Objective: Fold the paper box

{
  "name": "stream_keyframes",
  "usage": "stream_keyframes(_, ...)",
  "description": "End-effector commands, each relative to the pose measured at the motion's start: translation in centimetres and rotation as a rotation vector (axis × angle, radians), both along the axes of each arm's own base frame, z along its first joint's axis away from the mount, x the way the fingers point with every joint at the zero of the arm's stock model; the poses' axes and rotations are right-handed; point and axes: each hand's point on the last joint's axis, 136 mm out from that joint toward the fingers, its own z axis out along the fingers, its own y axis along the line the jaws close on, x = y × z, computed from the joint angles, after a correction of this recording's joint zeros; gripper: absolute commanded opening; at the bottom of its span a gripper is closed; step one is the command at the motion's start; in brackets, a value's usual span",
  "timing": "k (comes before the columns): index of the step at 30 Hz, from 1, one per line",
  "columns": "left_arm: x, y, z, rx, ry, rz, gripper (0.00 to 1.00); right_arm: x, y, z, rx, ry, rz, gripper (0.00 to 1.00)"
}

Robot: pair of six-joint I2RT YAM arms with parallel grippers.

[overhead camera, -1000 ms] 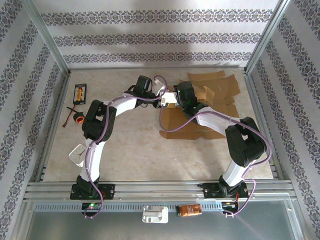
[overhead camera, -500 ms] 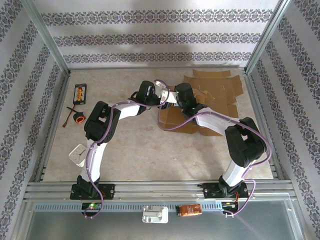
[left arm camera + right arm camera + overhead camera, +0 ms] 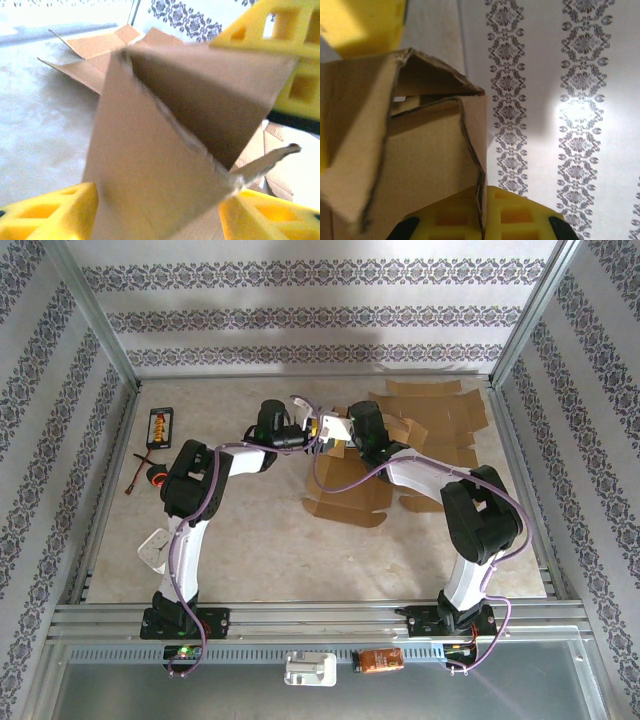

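From above, the box [image 3: 345,490] lies opened out on the desk [image 3: 250,540], just nearer than and left of the spare cardboard [image 3: 445,420]. Its long axis runs front to back and its far left corner is raised. The left fingers [image 3: 312,433] and right fingers [image 3: 332,430] meet at that corner.

Left wrist: the left fingers [image 3: 50,212] stand wide apart, with a tilted-up panel of the box [image 3: 150,165] between them.

Right wrist: the right fingers [image 3: 485,215] are pinched tight on the box's [image 3: 420,165] edge.

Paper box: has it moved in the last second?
Yes. In the top view the paper box has slid left, its near corner now closer to the black device at the table's left edge.
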Motion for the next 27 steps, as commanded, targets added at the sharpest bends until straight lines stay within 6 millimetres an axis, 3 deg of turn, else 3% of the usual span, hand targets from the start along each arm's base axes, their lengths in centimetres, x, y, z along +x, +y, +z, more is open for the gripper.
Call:
stream_keyframes(1,-0.1,-1.2,3.1,-0.064,-0.073,-0.06,0.64,-0.5,1.8,-0.1,0.041,0.016,0.073,0.05)
stream_keyframes(9,0.9,-1.6,1.5,0.014,-0.065,-0.018,0.52,-1.3,1.8,-1.4,0.034,0.05,0.074,0.05)
stream_keyframes(15,2.1,-2.1,-0.5,0.171,-0.086,0.135,0.44,-1.6,1.5,-2.0,0.041,0.065,0.058,0.05)
stream_keyframes(19,1.7,-3.5,-0.4,0.159,-0.109,0.139,0.47,-1.7,1.4,-2.2,0.052,0.074,0.042,0.06)
stream_keyframes(21,2.3,-3.1,-0.3,0.142,-0.108,0.191,0.45,-1.8,1.4,-2.1,0.062,0.075,0.035,0.08)
stream_keyframes(27,4.3,-1.2,-0.4,0.171,-0.088,0.358,0.25,-2.9,1.4,-1.9,0.124,0.122,0.033,0.14)
